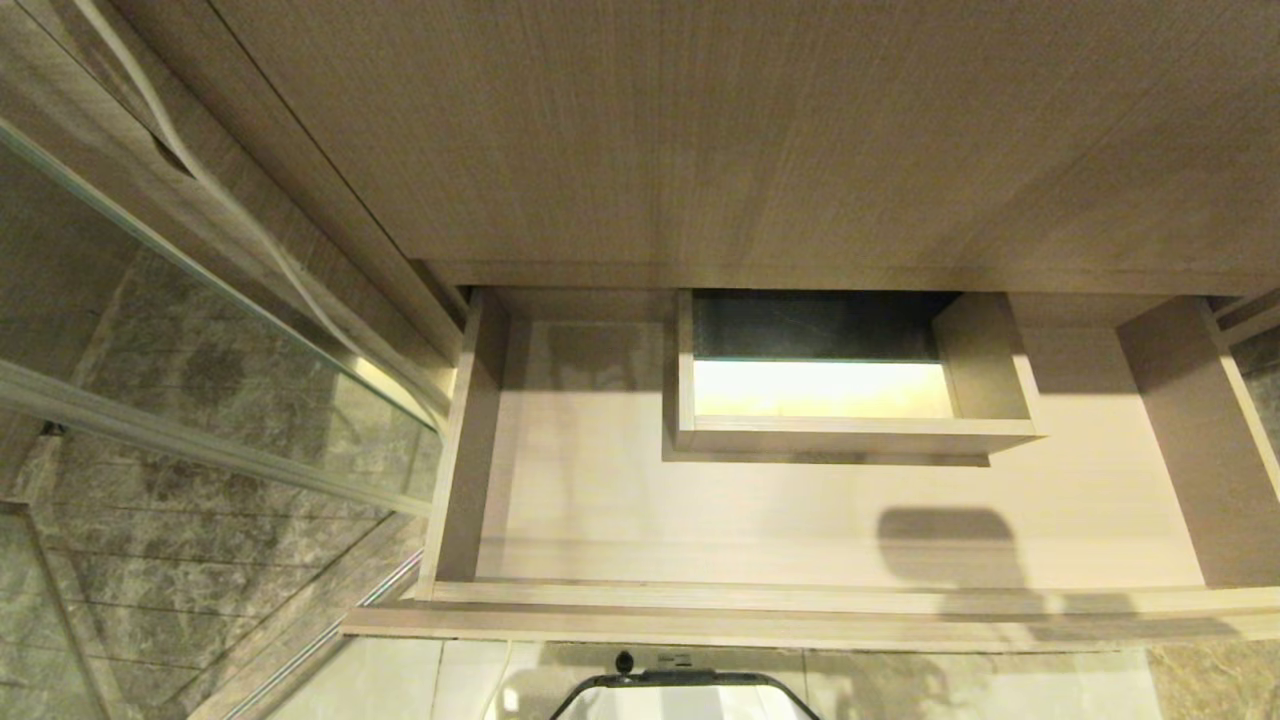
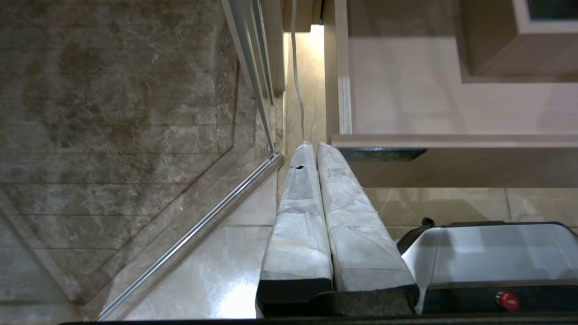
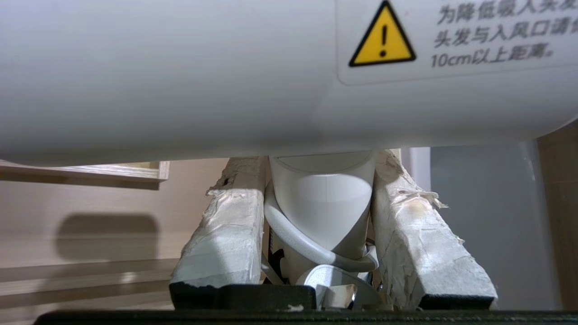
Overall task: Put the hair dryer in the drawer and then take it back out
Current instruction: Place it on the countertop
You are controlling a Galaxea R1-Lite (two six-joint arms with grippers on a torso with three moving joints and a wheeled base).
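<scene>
The drawer (image 1: 640, 520) is pulled out and nothing lies on its floor; a boxed cutout (image 1: 850, 400) sits at its middle back. In the right wrist view the white hair dryer (image 3: 226, 76) fills the top, with a yellow warning label on its barrel. My right gripper (image 3: 316, 164) is shut on its handle (image 3: 323, 198), and the white cord (image 3: 307, 243) loops between the fingers. The drawer floor (image 3: 90, 198) lies beyond, carrying a shadow. Neither the dryer nor the right gripper appears in the head view. My left gripper (image 2: 314, 146) is shut and empty, parked low by the drawer's left front corner (image 2: 343, 140).
A glass shower partition (image 1: 200, 300) with a metal rail stands left of the drawer. The wood-grain cabinet front (image 1: 700, 130) rises above it. A white cable (image 2: 295, 67) runs down beside the drawer's side. My base (image 1: 680, 695) is on the tiled floor in front.
</scene>
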